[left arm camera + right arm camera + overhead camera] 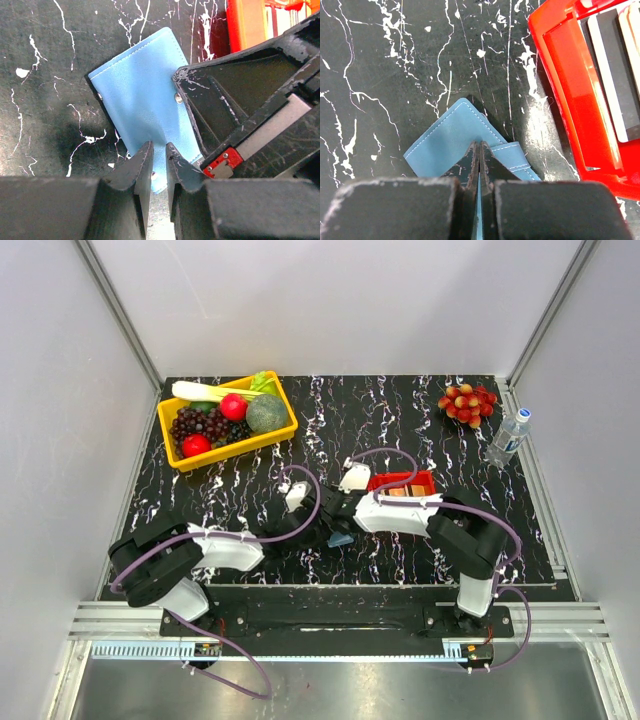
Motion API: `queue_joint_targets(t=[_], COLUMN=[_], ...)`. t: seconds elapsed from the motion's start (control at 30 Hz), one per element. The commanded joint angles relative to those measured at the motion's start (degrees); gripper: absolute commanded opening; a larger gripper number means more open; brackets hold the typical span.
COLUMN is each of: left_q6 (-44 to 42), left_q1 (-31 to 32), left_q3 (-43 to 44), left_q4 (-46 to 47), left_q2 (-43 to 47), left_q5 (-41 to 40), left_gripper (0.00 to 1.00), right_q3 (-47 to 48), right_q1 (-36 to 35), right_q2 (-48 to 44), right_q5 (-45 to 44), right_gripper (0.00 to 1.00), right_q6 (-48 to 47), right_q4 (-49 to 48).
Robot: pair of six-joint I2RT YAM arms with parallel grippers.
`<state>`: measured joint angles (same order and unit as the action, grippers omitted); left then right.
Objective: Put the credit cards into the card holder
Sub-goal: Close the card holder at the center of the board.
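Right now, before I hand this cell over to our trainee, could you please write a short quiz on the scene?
1. True or false: the credit cards sit in the card holder, not in the red tray.
2. What is the right gripper shut on? A) a credit card B) the card holder C) the red tray
3. Fill in: in the top view, the yellow basket of fruit sits on the far ___ side.

Key: 1 false, the cards lie in the red tray; 2 B; 3 left.
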<state>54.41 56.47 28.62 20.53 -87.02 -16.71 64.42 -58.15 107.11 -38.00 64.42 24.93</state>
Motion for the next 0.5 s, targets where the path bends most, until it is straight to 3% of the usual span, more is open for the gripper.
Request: queue_joint_targets(t=[0.0,0.47], left_q6=[0.2,8.4], left_q1=[0.2,0.3], left_q3=[-2.6,-10.7], left_q4=[-0.8,14.4], left_q2=[-0.6,-2.3], left_q5=[2.8,2.8], left_gripper=[0.22,0.21], right_q3=[-6.0,-14.6], right_q1=[-5.6,-10.0], right_q2=[6.6,9.0], right_q5=[7.9,5.7], right_gripper=[0.00,0.00], right_q6=[9.0,23.5], right_q4=[-3.8,-8.1])
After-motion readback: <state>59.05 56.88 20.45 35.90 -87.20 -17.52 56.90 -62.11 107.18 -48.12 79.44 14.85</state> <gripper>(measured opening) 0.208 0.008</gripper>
